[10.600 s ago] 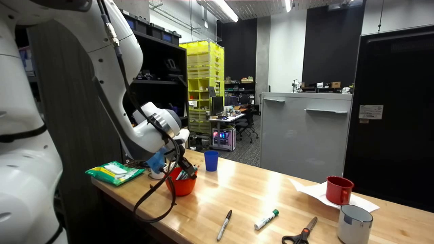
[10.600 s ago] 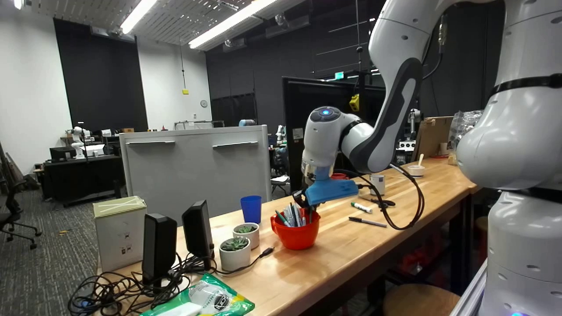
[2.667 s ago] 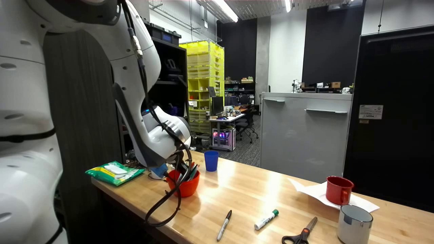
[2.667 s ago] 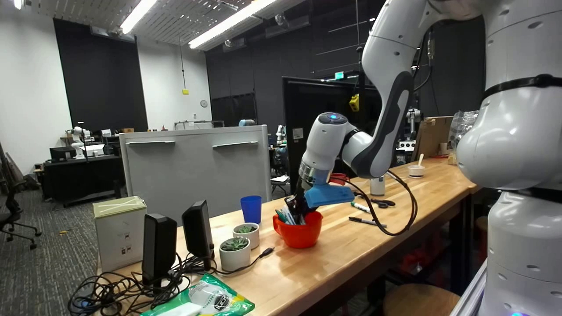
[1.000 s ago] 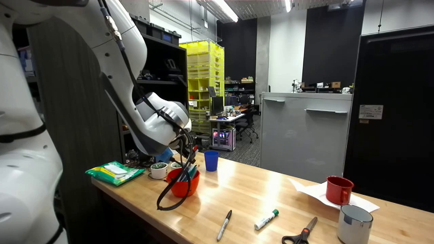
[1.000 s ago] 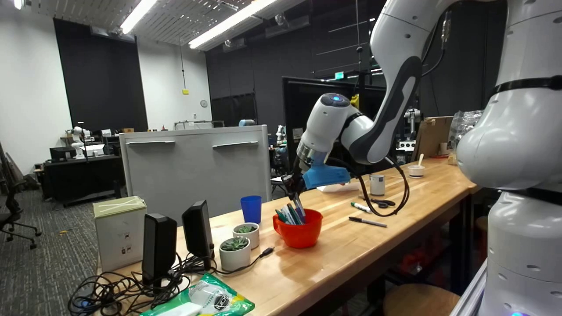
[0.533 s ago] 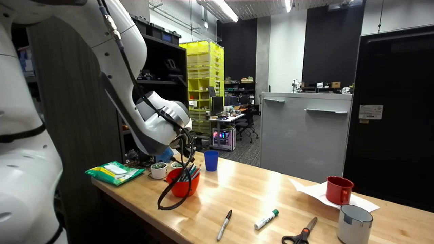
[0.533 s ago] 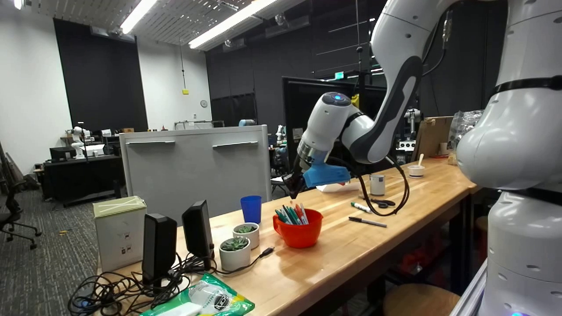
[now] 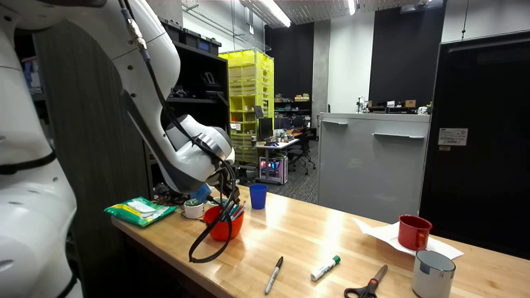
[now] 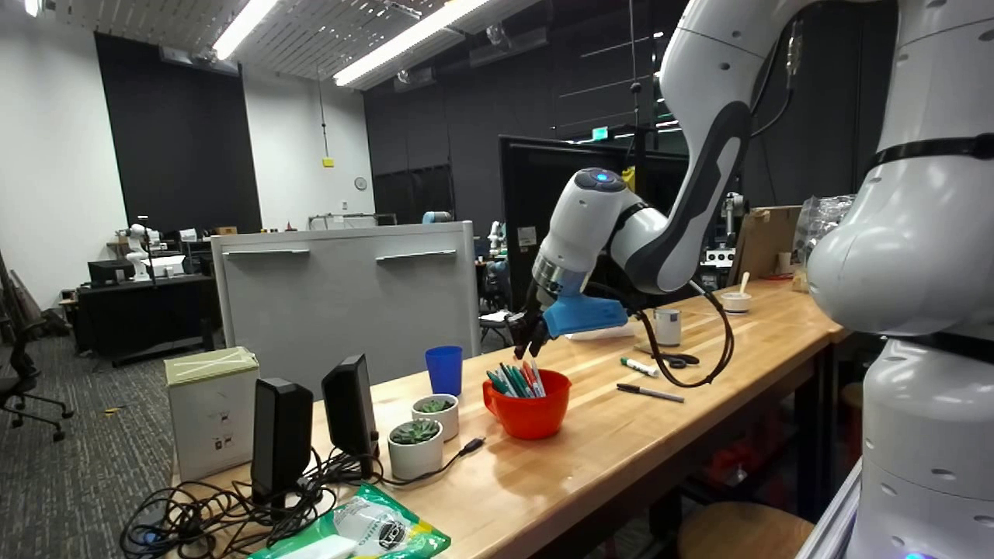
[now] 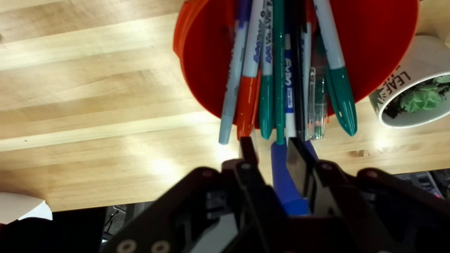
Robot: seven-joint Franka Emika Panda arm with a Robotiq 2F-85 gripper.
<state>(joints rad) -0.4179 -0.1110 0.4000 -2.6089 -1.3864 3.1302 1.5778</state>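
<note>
Surveying the striped wooden table (image 9: 298,231), we find our black gripper (image 11: 271,144) parted and empty above the round, glossy red bowl (image 9: 219,232), at the table's left in an exterior view. Slim markers (image 10: 519,380) lean inside, lower ends hidden; the wrist view crops the bowl.

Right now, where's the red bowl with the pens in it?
In an exterior view, the red bowl is on the wooden table, right of two potted plants, with the gripper above its pens.
</note>
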